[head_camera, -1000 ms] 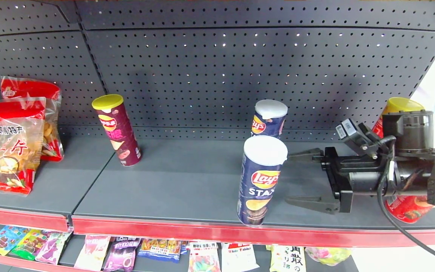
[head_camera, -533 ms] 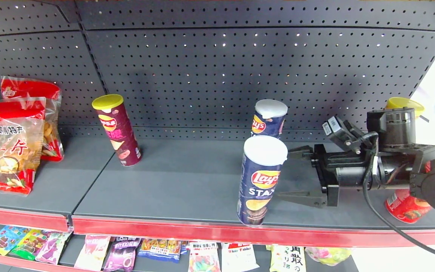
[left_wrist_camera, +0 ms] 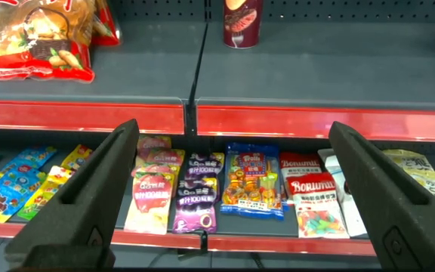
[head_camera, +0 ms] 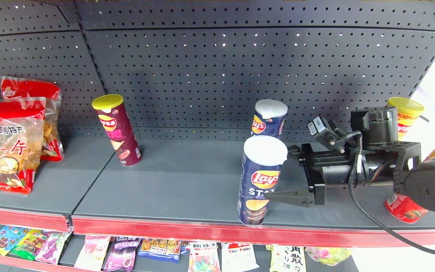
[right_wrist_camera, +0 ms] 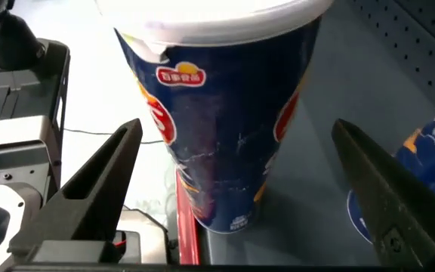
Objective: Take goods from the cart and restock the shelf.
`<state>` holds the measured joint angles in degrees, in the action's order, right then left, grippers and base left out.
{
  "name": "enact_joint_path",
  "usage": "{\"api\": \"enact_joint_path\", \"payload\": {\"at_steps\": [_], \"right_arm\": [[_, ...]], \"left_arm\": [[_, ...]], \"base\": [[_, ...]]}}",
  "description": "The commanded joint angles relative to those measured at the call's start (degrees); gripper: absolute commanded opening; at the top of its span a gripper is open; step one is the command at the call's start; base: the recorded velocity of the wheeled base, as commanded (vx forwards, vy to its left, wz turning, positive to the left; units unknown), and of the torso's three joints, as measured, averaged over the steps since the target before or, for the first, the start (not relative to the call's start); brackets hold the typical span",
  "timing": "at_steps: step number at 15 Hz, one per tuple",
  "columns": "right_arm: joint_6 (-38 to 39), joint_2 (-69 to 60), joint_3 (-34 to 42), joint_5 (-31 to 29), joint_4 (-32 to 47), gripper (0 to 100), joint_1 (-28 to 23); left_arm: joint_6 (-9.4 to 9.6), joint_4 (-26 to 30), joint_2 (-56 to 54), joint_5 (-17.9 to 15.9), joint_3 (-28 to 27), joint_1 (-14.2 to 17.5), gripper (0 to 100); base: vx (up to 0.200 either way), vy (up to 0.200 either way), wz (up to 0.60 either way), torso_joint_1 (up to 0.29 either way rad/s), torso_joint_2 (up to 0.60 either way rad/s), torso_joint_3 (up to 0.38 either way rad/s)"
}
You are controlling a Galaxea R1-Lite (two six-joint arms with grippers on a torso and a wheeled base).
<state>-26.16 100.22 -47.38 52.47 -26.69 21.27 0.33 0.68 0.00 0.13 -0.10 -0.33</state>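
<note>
The dark blue chip can with a white lid stands upright at the front of the grey shelf, its base just behind the red front lip. The right gripper comes in level from the right, its jaws spread wide with one finger on either side of this can. In the right wrist view the can sits between the two fingers with a gap on each side, so the gripper has hold of nothing. A second blue can stands just behind the first, near the pegboard back panel. A purple can with a yellow lid stands well apart to the left, leaning slightly. Further left, red snack bags lean against the back. At the right end, red cans with yellow lids stand behind the right arm. The left gripper hangs lower, in front of the shelf's edge, its jaws fully apart and holding nothing. Between its fingers lie the coloured snack packets of the shelf below, and the purple can stands above
</note>
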Motion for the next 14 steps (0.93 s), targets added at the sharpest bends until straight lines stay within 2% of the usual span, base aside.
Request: {"api": "enact_joint_path", "payload": {"at_steps": [1, 9, 10, 14], "right_arm": [[0.0, 0.9, -0.4, 0.0, 0.0, 100, 0.6], [0.1, 1.8, -0.9, -2.1, -0.1, 100, 3.0], [0.1, 2.0, -0.9, -2.1, -0.3, 0, 3.0], [0.1, 2.8, -0.7, -2.2, -2.1, 0, 3.7]], "left_arm": [[0.02, 0.0, 0.0, 0.0, 0.0, 0.0, 100], [0.02, 0.0, 0.0, 0.0, 0.0, 0.0, 100], [0.02, 0.0, 0.0, 0.0, 0.0, 0.0, 100], [0.02, 0.0, 0.0, 0.0, 0.0, 0.0, 100]], "base": [[0.0, 0.0, 0.0, 0.0, 0.0, 0.0], [0.0, 0.0, 0.0, 0.0, 0.0, 0.0], [0.0, 0.0, 0.0, 0.0, 0.0, 0.0], [0.0, 0.0, 0.0, 0.0, 0.0, 0.0]]}}
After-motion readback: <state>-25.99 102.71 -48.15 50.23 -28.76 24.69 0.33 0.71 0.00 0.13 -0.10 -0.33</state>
